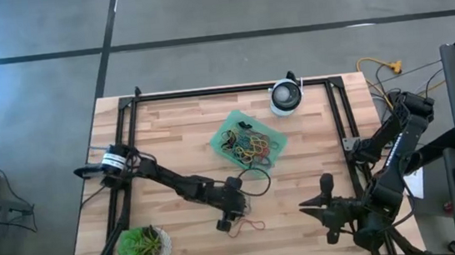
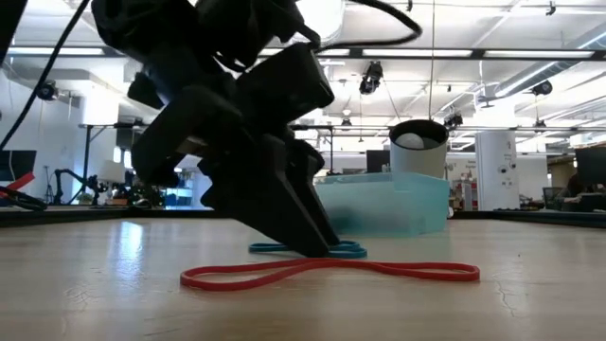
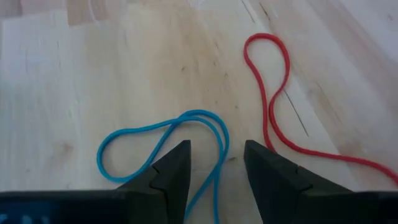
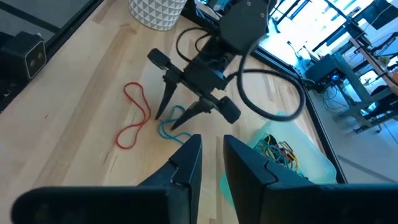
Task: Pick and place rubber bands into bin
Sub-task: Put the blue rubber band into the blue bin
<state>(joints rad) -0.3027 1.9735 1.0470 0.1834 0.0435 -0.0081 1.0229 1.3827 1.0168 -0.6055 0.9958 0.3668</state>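
Left gripper, fingers parted, is straddling the blue rubber band, which is stretching toward centre-left of the frame.

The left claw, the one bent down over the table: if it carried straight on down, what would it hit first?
Most likely the blue rubber band: the left claw stands open, straddling its strands, with the bare wooden table right beneath.
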